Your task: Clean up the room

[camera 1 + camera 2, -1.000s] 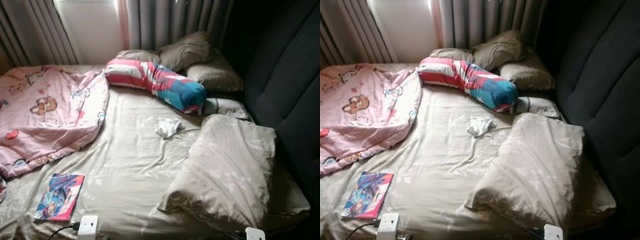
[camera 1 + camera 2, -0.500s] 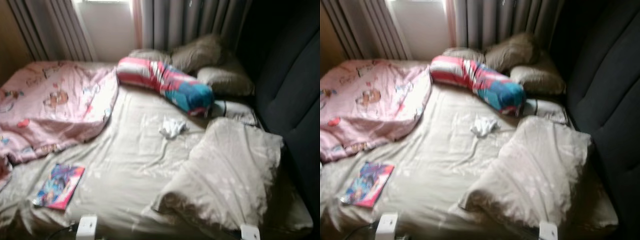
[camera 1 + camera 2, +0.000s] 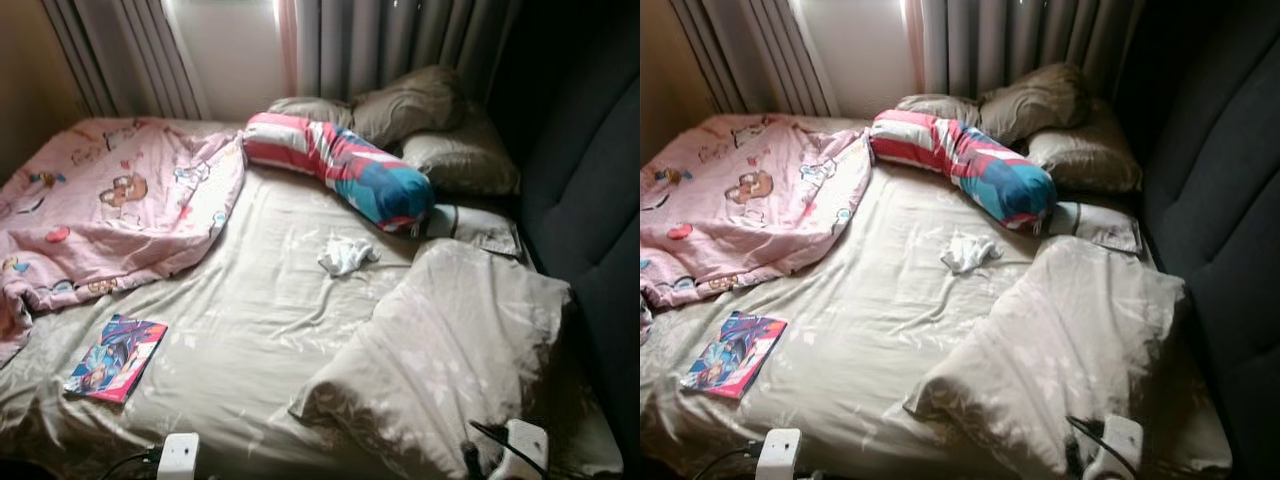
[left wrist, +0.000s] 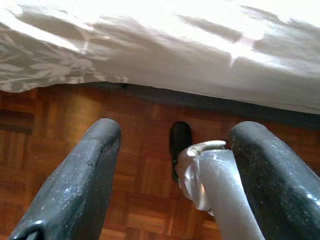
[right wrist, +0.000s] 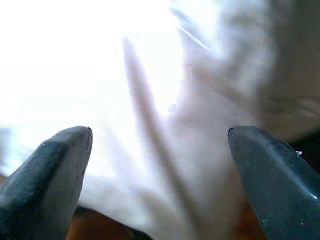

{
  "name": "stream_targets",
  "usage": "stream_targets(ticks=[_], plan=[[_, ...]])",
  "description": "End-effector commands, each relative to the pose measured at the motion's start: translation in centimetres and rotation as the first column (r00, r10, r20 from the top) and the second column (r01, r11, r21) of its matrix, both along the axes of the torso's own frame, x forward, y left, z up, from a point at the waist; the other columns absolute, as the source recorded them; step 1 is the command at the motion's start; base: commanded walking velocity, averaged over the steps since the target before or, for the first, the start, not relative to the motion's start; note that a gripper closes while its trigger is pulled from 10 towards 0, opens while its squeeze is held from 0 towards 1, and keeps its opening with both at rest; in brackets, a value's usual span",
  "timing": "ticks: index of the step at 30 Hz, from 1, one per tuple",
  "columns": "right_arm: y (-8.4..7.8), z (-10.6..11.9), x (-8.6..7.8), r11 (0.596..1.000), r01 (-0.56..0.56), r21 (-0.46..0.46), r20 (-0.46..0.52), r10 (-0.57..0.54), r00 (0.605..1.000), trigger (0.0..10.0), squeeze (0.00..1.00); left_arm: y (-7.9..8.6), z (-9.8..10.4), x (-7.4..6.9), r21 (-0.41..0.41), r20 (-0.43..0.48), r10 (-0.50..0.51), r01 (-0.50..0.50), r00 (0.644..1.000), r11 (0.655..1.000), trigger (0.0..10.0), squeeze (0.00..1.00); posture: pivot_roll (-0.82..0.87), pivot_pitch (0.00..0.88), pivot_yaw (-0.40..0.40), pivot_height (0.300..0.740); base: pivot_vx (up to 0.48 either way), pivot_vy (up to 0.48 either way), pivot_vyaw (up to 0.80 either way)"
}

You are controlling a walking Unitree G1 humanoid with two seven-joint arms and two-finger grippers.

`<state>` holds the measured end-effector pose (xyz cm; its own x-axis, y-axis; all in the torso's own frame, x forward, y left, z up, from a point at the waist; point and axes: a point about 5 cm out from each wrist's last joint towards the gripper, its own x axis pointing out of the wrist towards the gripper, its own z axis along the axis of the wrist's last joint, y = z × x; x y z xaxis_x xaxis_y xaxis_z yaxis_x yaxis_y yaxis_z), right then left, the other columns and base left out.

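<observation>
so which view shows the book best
The left eye view: the book lies whole on the bed, near its foot. The right eye view shows it too, closer to the frame's edge. Both wrist views face the bed's edge and floor.

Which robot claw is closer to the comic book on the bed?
Left. The left claw hangs open at the bed's foot edge just below the comic book; the right claw, also open, is far across by the beige pillow.

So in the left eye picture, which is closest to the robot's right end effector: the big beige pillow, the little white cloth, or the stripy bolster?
From the right end effector at the bed's near edge:
1. Big beige pillow, right beside it.
2. Little white cloth, mid-bed.
3. Stripy bolster, farther back near the curtains.
</observation>
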<state>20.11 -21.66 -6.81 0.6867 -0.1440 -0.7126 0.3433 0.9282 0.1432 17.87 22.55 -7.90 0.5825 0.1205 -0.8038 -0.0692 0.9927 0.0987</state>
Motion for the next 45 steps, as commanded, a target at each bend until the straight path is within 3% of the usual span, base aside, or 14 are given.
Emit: stream_targets(ticks=[1, 2, 3, 4, 7, 11, 13, 34, 45], plan=[[0.0, 0.4, 0.7, 1.0, 0.029, 0.004, 0.024, -0.029, 0.999, 10.0, 0.0, 0.3, -0.1, -0.3, 0.011, -0.014, 0.0, 0.0, 1.0, 1.0, 10.0, 0.0, 0.03, 0.013, -0.021, 0.74, 0.0, 0.0, 0.0], [0.0, 0.4, 0.7, 1.0, 0.029, 0.004, 0.024, -0.029, 0.999, 10.0, 0.0, 0.3, -0.1, -0.3, 0.011, -0.014, 0.0, 0.0, 1.0, 1.0, 10.0, 0.0, 0.03, 0.013, -0.021, 0.74, 0.0, 0.0, 0.0], [0.1, 0.7, 1.3, 0.999, 0.043, 0.027, 0.048, -0.044, 0.998, 10.0, 0.41, 0.3, -0.1, -0.3, 0.012, -0.014, 0.0, 0.0, 1.0, 1.0, 10.0, 0.0, 0.04, 0.016, -0.021, 0.74, 0.0, 0.0, 0.0], [0.1, 1.6, 2.6, 0.996, 0.058, 0.068, 0.117, -0.065, 0.991, 10.0, 1.0, 0.4, -0.1, -0.3, 0.013, -0.014, 0.001, -0.001, 1.0, 1.0, 10.0, 0.0, 0.04, 0.023, -0.018, 0.74, 0.0, 0.0, 0.0], [0.0, 2.5, 3.7, 0.997, 0.056, 0.052, 0.178, -0.065, 0.982, 10.0, 1.0, 0.5, -0.1, -0.4, 0.015, -0.017, 0.001, -0.001, 1.0, 1.0, 10.0, 0.0, 0.04, 0.028, -0.013, 0.74, 0.0, 0.0, 0.0], [-0.1, 2.9, 4.1, 0.997, 0.064, 0.038, 0.201, -0.071, 0.977, 10.0, 1.0, 0.6, -0.1, -0.5, 0.017, -0.019, 0.0, 0.0, 1.0, 1.0, 10.0, 0.0, 0.04, 0.03, -0.01, 0.74, 0.0, 0.0, 0.0], [-0.1, 3.0, 4.2, 0.997, 0.078, 0.029, 0.214, -0.082, 0.973, 10.0, 0.0, 0.6, -0.1, -0.6, 0.018, -0.021, -0.001, 0.001, 1.0, 1.0, 10.0, 0.0, 0.04, 0.032, -0.008, 0.74, 0.0, 0.0, 0.0], [1.1, 2.3, 3.6, 0.997, 0.07, 0.013, 0.173, -0.071, 0.982, 10.0, 0.0, 0.6, -0.1, -0.4, 0.024, -0.019, -0.018, 0.018, 1.0, 1.0, 10.0, 0.0, 0.04, 0.034, -0.011, 0.74, 0.0, -0.142, 0.0], [0.8, 2.1, 3.2, 0.996, 0.084, 0.011, 0.168, -0.085, 0.982, 10.0, 0.0, 0.6, -0.1, -0.6, 0.025, -0.021, -0.017, 0.017, 1.0, 1.0, 10.0, 0.0, 0.04, 0.041, -0.008, 0.74, 0.0, 0.0, 0.0]])
